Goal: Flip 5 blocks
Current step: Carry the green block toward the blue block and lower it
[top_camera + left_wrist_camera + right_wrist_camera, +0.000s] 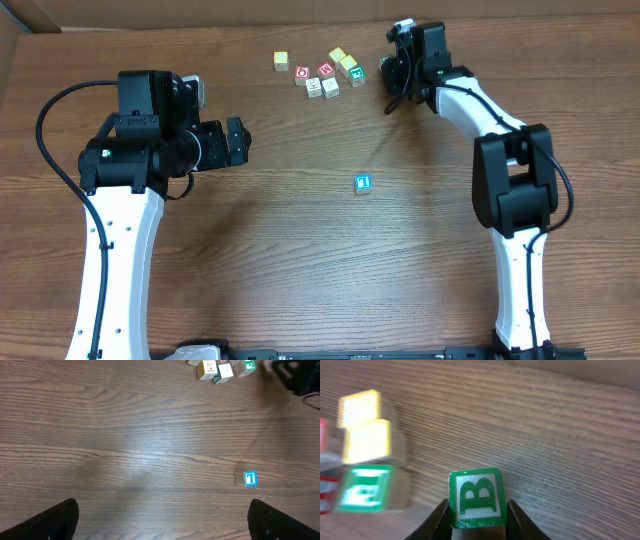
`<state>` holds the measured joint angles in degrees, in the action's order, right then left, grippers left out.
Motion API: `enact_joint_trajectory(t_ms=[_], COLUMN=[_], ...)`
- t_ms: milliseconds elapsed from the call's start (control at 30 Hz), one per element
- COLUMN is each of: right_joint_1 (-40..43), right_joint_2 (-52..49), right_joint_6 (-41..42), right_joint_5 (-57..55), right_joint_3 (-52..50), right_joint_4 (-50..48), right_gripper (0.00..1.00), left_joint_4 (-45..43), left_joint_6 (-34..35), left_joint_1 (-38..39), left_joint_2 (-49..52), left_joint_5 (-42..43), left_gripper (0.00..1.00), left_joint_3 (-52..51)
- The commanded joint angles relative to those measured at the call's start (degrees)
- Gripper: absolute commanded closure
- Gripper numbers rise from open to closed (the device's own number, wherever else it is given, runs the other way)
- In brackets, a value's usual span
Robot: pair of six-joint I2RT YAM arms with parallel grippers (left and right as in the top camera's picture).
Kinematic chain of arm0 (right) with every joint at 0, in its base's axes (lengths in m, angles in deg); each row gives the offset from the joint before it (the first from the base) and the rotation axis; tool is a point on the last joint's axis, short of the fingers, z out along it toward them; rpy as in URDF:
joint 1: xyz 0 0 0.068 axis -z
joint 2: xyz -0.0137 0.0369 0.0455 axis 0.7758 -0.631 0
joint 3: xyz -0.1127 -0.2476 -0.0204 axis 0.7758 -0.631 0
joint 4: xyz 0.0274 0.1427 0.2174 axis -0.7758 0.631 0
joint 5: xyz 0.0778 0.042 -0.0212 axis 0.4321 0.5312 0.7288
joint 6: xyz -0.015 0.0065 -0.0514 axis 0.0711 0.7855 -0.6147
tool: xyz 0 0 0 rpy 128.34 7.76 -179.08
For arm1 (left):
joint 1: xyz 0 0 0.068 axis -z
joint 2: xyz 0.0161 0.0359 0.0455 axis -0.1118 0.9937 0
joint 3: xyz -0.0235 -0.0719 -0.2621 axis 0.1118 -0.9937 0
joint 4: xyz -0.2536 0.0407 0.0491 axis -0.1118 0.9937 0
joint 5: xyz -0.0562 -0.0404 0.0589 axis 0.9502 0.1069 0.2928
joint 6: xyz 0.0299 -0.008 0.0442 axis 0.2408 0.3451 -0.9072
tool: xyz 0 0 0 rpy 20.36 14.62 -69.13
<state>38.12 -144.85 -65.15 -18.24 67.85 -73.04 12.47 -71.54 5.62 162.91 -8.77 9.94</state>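
Green-printed and closest to the right wrist lens, the B block (476,497) stands between the two fingers (436,522) of the right hand (478,510), its letter face toward the camera. Both fingers press against its sides, so this hand is pinching it. Whether it rests on the bench (560,435) or is raised off it I cannot tell. To its left, blurred and not touching it, sits a second green block (365,487). Two yellow cubes (367,440) lie just behind that one, close against each other.

From overhead, the right hand is at the far side of the bench, just right of the cluster, and it hides the B block. The green block marks the cluster's right edge, with the yellow cubes just beyond it. Two red cubes (302,72) lie further left, and two white blocks (313,86) sit side by side on the near edge. A lone yellow cube (281,61) lies a little apart at the far left.

The blue block (363,184) lies alone near the bench's middle, well apart from the cluster and from both hands. In the left wrist view its upper face shows a 1.

The left hand (238,140) hovers over the left part of the bench. Its fingers are spread wide and hold nothing, and its wrist view shows bare wood between the two tips.
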Motion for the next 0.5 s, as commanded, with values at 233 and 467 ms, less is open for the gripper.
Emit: enact_joint_trajectory(t_ms=[233,467], right_joint_1=[-7.6,-14.3], right_joint_2=[25.4,30.2], right_joint_6=[10.1,26.4], right_joint_5=[0.4,0.7], right_joint_3=[0.5,0.3], right_joint_4=[20.8,40.7], right_gripper=[0.71,0.71], left_joint_4=[-0.1,-0.1], left_joint_6=[-0.4,-0.4], left_joint_1=[0.1,0.1], left_joint_2=[0.1,0.1], left_joint_5=[0.0,0.0], left_gripper=[0.00,0.00], left_joint_3=[1.1,1.1])
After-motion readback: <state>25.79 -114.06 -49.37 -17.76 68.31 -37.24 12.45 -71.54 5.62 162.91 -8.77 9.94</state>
